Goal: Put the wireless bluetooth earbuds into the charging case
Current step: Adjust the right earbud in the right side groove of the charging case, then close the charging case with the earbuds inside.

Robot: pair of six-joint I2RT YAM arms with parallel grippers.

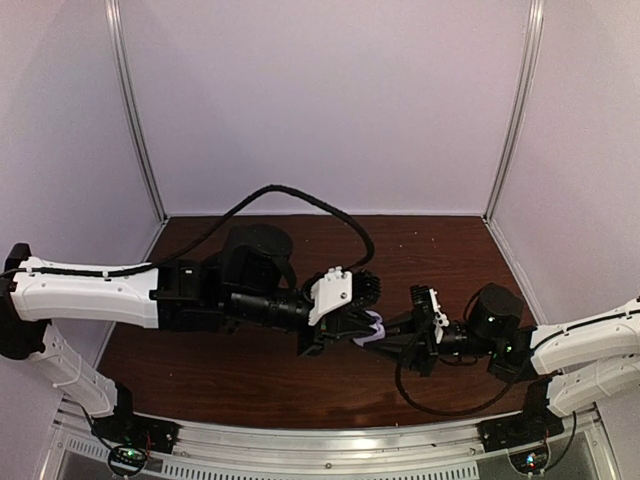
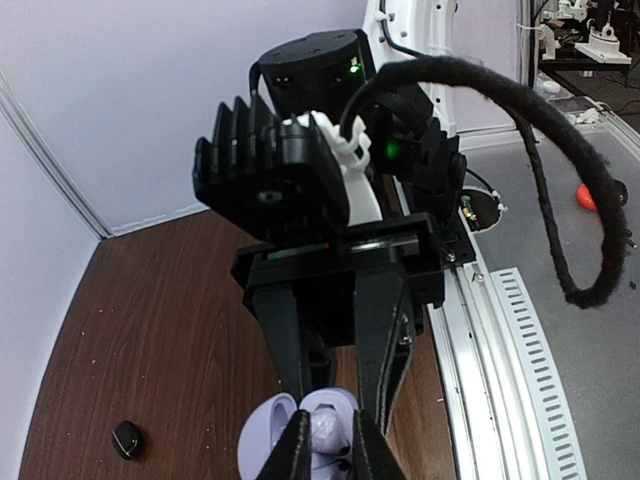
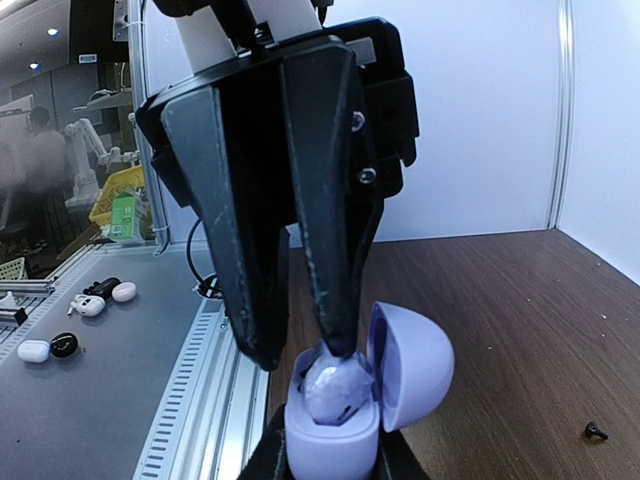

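Earbud [image 3: 335,388], the pale one, sits low in the open mouth of a lavender case [image 3: 330,440], which is held up about midway between the two arms, seemingly clear of the table [image 2: 150,330].

From the left, the left claw [image 3: 302,355] reaches down into the case with its fingers apart, one tip on the top of that earbud and the other off to its side. The lid [image 3: 415,365] stands open beside it. To the right, the right claw [image 3: 332,460] is clamped on the lower half of the case, a finger on each side, keeping it upright. A black earbud [image 2: 127,438] lies loose on the table, well apart from the case.

The earbud looks very light, hard and glossy, so it is likely to slip or twist in a pinch. The rounded head seems the sensible place to hold it, leaving the stem free to drop into its well. It probably needs only a gentle press to seat. The case is smooth and rounded too, and could turn in the grip if pushed off-centre.

No brand, label or writing can be read on the earbud, the case or the claws.
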